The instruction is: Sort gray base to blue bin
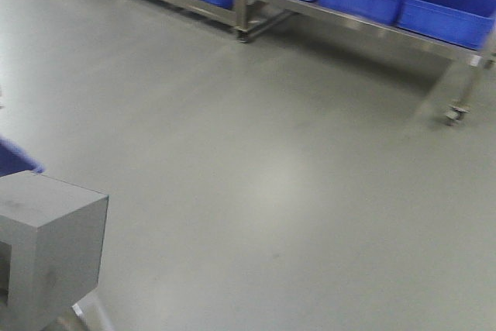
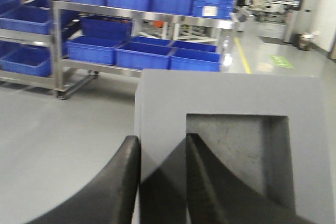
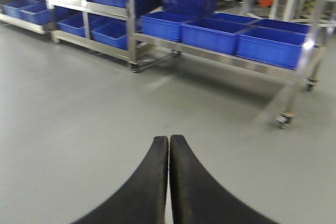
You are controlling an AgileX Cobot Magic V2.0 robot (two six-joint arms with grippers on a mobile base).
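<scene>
Matt block, glossy plastic, bright steel

The gray base [image 2: 220,98] looks matt and smooth, its recess rougher and speckled. The shelf bins [image 3: 210,32] are glossy blue plastic, the racks [image 3: 226,57] shiny metal, the floor [image 1: 271,176] smooth with a faint sheen

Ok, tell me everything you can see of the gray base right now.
The gray base is a matte gray cube-like block with plain flat faces and one square recessed window, darker and scuffed inside. The left gripper holds it: one of the jaws outside the block, the other in the window, pinching the wall between.
</scene>
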